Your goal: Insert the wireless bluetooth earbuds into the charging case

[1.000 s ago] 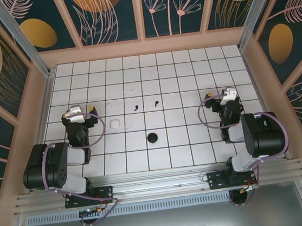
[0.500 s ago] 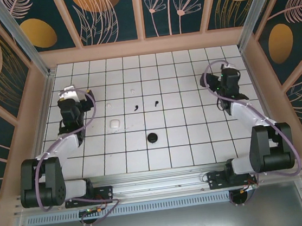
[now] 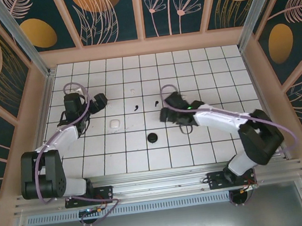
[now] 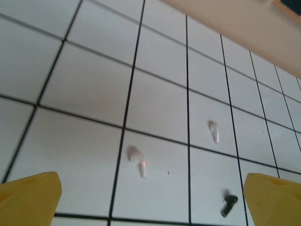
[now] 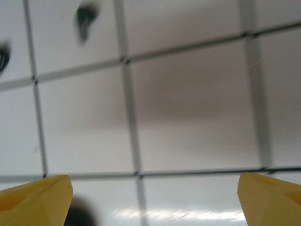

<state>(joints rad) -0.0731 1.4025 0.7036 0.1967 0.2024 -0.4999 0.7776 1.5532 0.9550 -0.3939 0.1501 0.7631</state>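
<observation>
From above, the two black earbuds (image 3: 156, 102) lie apart on the white tiles (image 3: 191, 81). One is just off the right gripper (image 3: 164, 113) at 11 o'clock and the other is farther out at 10 o'clock. Both lie at about 3 o'clock of the left gripper (image 3: 100, 101). The black round puck (image 3: 152, 138) sits at 7 o'clock of the right gripper. Both grippers' yellow fingers (image 5: 37, 197) stand wide apart, holding and touching nothing.

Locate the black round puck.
In the top view, the black round puck sits mid-table, nearer the arm bases than the two black earbuds.
</observation>
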